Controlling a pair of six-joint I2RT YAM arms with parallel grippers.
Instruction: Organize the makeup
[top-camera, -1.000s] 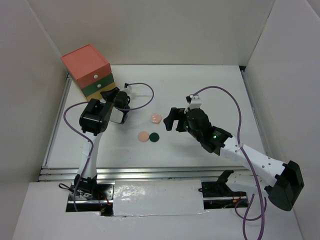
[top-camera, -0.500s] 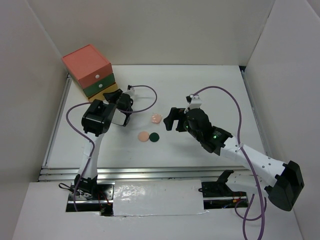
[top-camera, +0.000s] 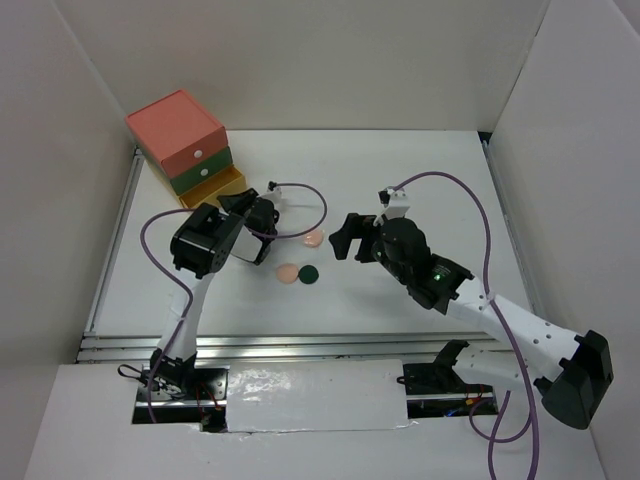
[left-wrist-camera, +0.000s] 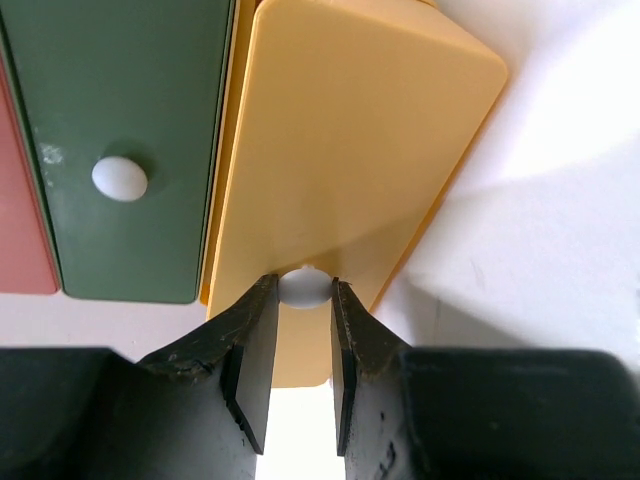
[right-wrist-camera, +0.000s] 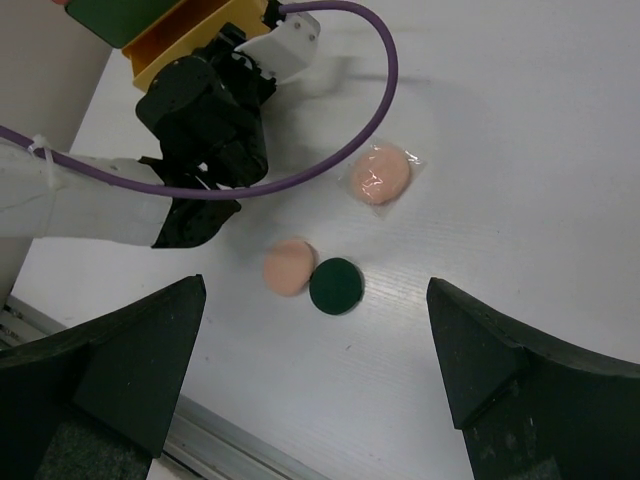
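The left gripper (left-wrist-camera: 302, 295) pinches the yellow drawer's (left-wrist-camera: 340, 150) white knob (left-wrist-camera: 303, 284), upper left. That small knob could slip free, or the whole chest (top-camera: 178, 135) could drag along. The right gripper (right-wrist-camera: 315, 330) hangs wide apart to the right of the peach disc (right-wrist-camera: 288, 267), green disc (right-wrist-camera: 335, 285) and pink disc (right-wrist-camera: 380, 173), mid-frame.

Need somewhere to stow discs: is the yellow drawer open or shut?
Partly open: yellow drawer juts beyond the green drawer above, its knob in the left claw.

No text, label, brand, number or sign could be read in any view; the chest (top-camera: 185, 150), the discs (right-wrist-camera: 289, 267) and the desk (top-camera: 400, 170) showed plain surfaces.
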